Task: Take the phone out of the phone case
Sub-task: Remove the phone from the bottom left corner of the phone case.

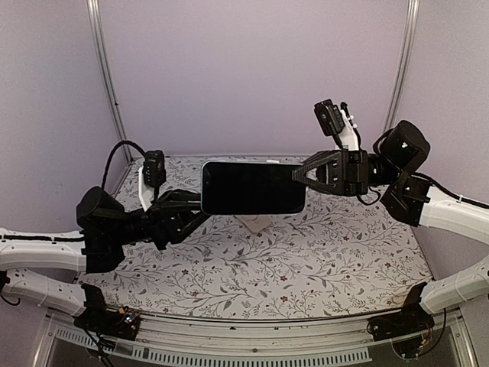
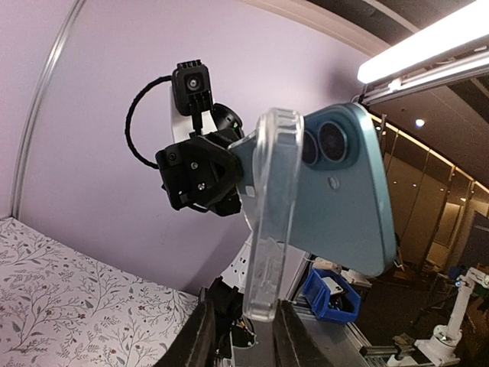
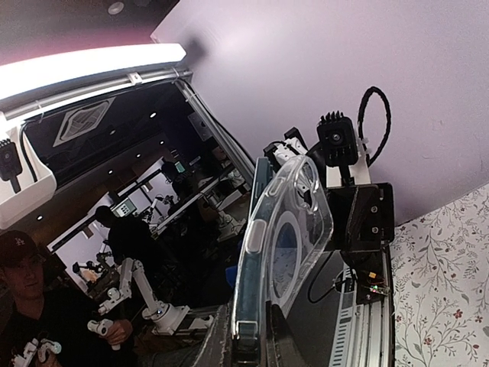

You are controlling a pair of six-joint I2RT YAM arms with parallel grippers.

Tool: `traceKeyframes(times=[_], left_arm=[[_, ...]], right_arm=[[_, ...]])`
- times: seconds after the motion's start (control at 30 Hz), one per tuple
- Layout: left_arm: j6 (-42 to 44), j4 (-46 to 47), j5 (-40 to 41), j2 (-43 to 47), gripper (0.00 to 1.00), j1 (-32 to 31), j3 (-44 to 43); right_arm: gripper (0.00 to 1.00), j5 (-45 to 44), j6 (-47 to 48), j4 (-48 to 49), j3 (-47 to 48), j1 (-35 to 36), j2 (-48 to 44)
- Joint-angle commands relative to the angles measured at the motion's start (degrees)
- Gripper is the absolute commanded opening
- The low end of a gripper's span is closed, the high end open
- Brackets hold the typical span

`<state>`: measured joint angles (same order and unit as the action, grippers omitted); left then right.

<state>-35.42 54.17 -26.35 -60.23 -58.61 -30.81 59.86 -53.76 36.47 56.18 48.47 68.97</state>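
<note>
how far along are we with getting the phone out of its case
Partly done. The clear case is peeled off the blue phone at the camera end, both held above the table. The right gripper is clamped on the case; the left gripper straddles its edge. Left: freeing the far end completely.

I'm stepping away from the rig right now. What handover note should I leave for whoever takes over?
Tools: the left tool has its fingers either side of one end of the clear plastic phone case; a firm grip is not certain. The right tool is shut on the case's other end.
Things: the case and the blue smartphone are held in the air above the floral table.
Done: the phone's camera end is peeled away from the case.
Left: finish separating phone from case.
</note>
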Motion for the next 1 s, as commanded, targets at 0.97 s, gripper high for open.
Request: traceKeyframes(times=[0.97], left_arm=[[-1.9, -38.8, 18.9, 23.8, 0.4, 1.0, -2.7]], right_arm=[[0.0, -23.0, 8.3, -22.6, 0.7, -4.5, -1.8]])
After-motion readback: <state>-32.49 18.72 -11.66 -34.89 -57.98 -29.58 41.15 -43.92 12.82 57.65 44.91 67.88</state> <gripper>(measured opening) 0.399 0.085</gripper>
